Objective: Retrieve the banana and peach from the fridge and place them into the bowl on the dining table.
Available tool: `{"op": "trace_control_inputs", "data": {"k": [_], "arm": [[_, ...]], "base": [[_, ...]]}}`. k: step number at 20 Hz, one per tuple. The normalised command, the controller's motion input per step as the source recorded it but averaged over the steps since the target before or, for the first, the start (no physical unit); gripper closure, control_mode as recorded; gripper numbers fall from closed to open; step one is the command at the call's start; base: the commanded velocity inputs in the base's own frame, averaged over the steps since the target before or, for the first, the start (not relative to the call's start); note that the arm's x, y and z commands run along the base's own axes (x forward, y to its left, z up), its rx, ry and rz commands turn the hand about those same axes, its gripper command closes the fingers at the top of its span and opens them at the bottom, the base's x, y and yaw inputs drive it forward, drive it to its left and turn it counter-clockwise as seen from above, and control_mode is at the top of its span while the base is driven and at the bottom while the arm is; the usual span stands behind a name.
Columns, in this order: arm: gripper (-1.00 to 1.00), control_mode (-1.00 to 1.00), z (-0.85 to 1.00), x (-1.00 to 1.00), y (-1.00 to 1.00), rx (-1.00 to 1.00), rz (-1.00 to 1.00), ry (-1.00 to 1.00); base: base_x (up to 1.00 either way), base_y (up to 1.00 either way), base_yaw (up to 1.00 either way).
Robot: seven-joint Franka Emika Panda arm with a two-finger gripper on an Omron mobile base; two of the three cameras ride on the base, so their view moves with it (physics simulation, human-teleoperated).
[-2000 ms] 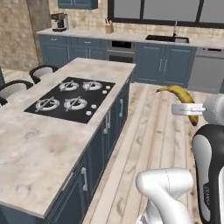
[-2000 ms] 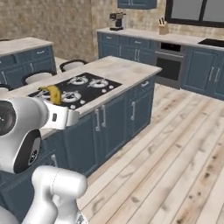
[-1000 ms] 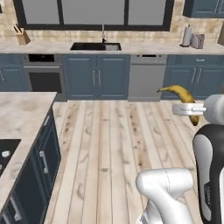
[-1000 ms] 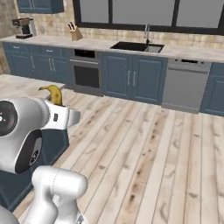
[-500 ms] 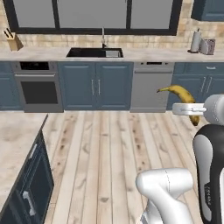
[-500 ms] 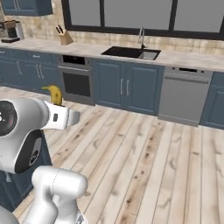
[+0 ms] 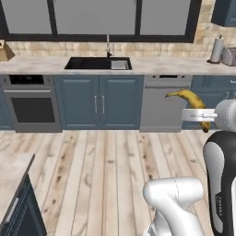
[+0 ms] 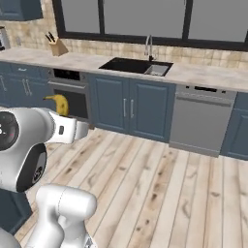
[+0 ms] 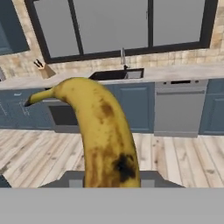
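A white robot arm holds a yellow banana (image 7: 191, 99) up in the air, in front of a kitchen wall of blue-grey cabinets. The end effector (image 7: 199, 114) is clamped on the banana, whose lower part sits between the fingers while its curved, brown-spotted body rises above them, with the dark stem pointing to the left in the hand view. In the right base view the banana (image 8: 59, 103) peeks over the top of the arm's white wrist. Behind it runs a long counter (image 7: 41, 65) of pale stone with a black sink (image 7: 97, 63) and a tall faucet (image 7: 108, 43) set under dark-framed windows (image 7: 97, 17). Below the top are a black oven (image 7: 31, 104), a pair of cabinet doors (image 7: 99, 103) and a grey dishwasher (image 7: 159, 105). A knife block (image 8: 57, 46) stands on the counter to the left. The floor (image 7: 106, 170) is light wood planks.
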Motion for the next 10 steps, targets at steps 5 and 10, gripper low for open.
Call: {"op": "trace_control_inputs", "data": {"k": [5,10], "arm": [[1.00,1.00,0.00,0.00,0.00,0.00,0.00,0.00],[1.00,1.00,0.00,0.00,0.00,0.00,0.00,0.00]], "base": [[1.00,0.14,-0.09],[1.00,0.38,-0.01]]}}
